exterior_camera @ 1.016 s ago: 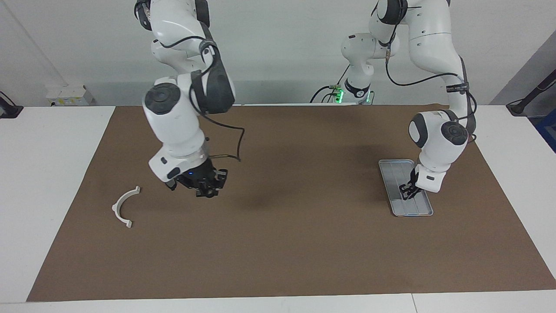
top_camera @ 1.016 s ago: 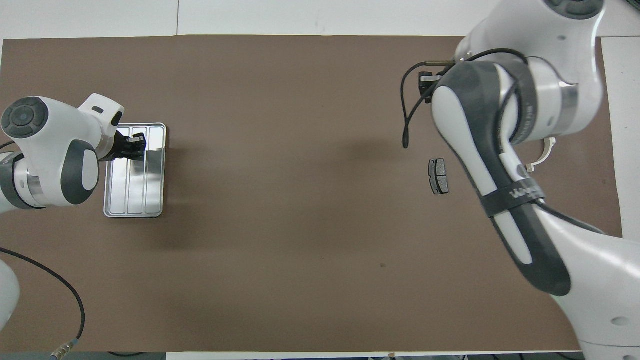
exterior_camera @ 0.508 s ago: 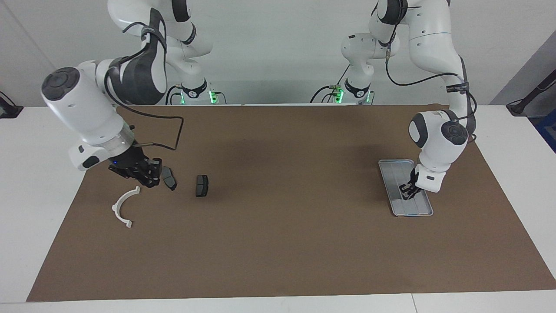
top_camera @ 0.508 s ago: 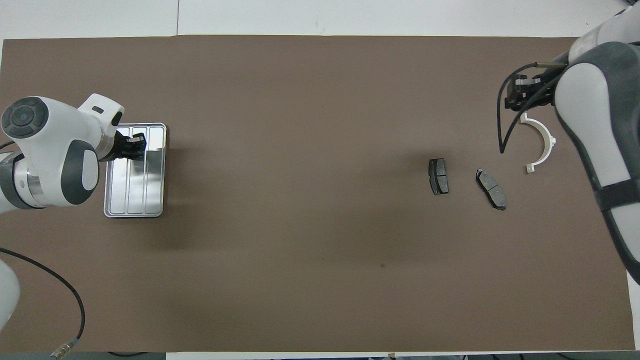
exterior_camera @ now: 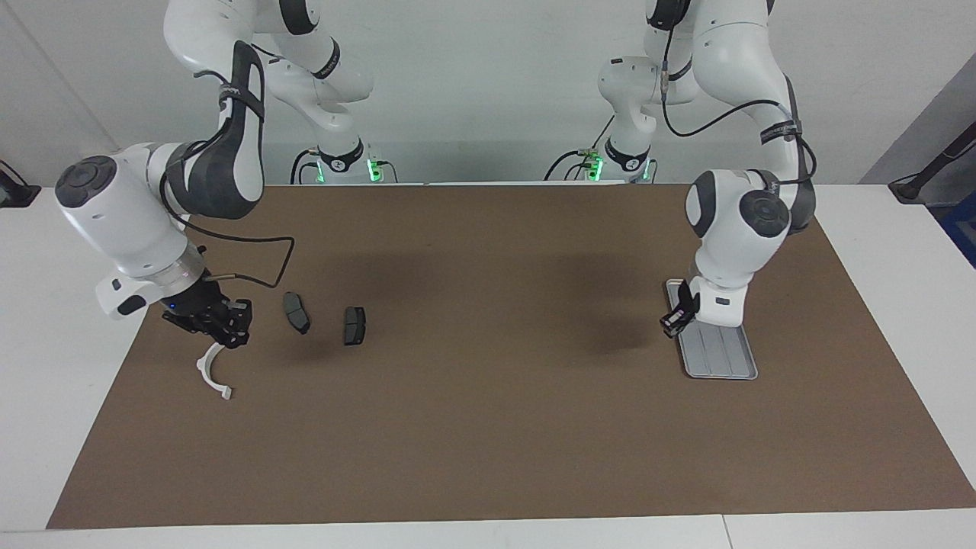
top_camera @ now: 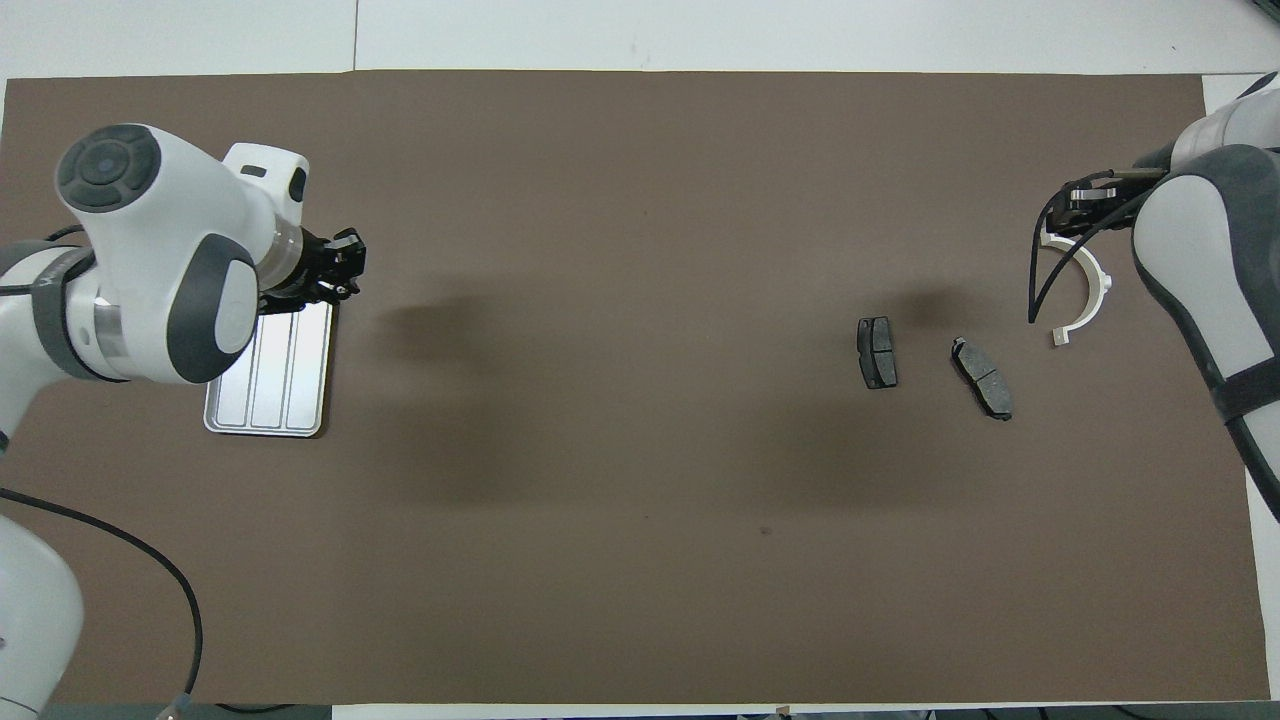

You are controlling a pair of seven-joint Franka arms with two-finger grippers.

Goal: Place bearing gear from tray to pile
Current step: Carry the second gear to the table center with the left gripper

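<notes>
The silver-grey tray (exterior_camera: 720, 358) lies toward the left arm's end of the table and shows no part in it; it also shows in the overhead view (top_camera: 270, 380). My left gripper (exterior_camera: 671, 322) hangs above the tray's edge on the table-middle side, shut on a small dark part, the bearing gear (exterior_camera: 669, 329). The overhead view shows it too (top_camera: 348, 265). The pile has a white arc bracket (exterior_camera: 212, 375) and two dark brake-pad plates (exterior_camera: 296, 313) (exterior_camera: 354, 325). My right gripper (exterior_camera: 223, 328) is high over the bracket's end, also seen from overhead (top_camera: 1085, 195).
A brown mat (exterior_camera: 488, 427) covers the table between the tray and the pile. White table shows past the mat at both ends. The right arm's cable (exterior_camera: 259, 278) loops high above the mat by the plates.
My left gripper rose out of the tray and shifted toward the table's middle. My right arm swung from over the plates to the arc bracket, uncovering both plates.
</notes>
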